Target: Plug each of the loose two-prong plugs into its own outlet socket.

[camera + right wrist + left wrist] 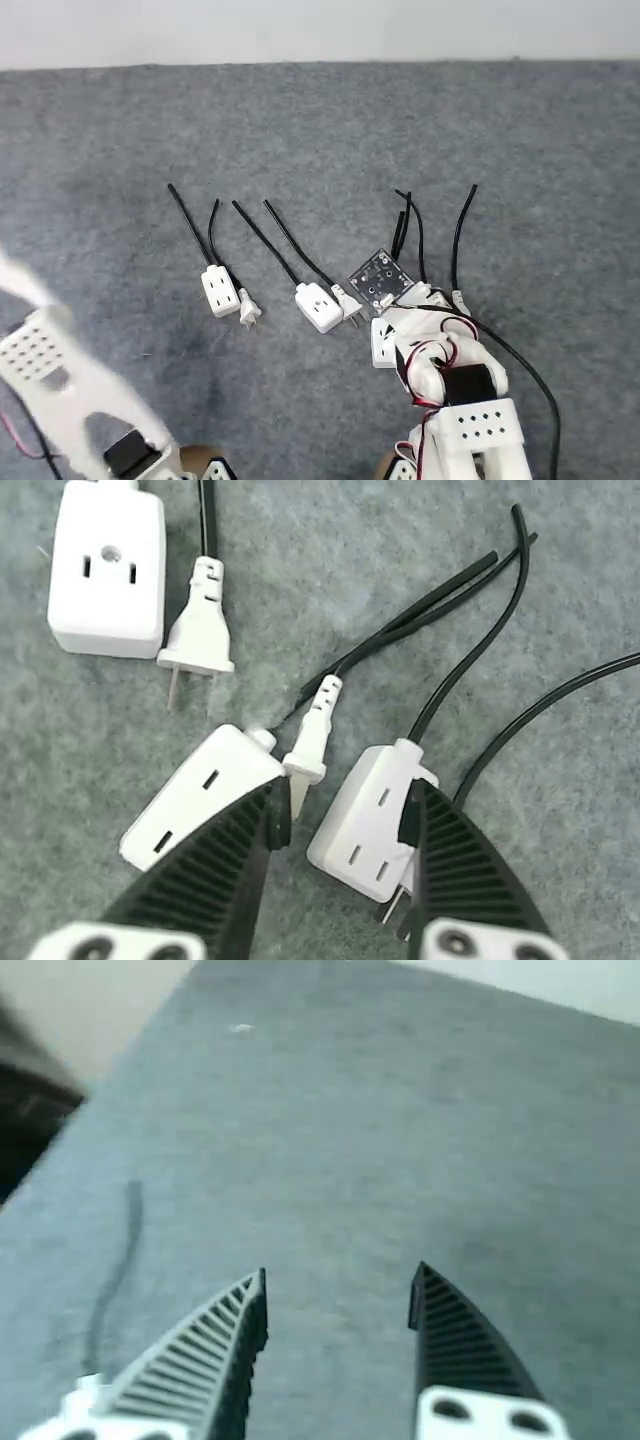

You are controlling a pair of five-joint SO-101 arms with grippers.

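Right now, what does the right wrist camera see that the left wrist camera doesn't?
Right wrist view: a three-hole socket, a two-slot socket, a three-slot one between the open right gripper's fingers, and loose plugs. Left wrist view: the mat's edge and a pale surface beyond. Both: grey mat, black cord, and an open gripper; the left gripper is over bare mat.

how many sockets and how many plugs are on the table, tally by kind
outlet sockets: 4
two-prong plugs: 4 (one is mostly hidden, only its prongs show)
total: 8
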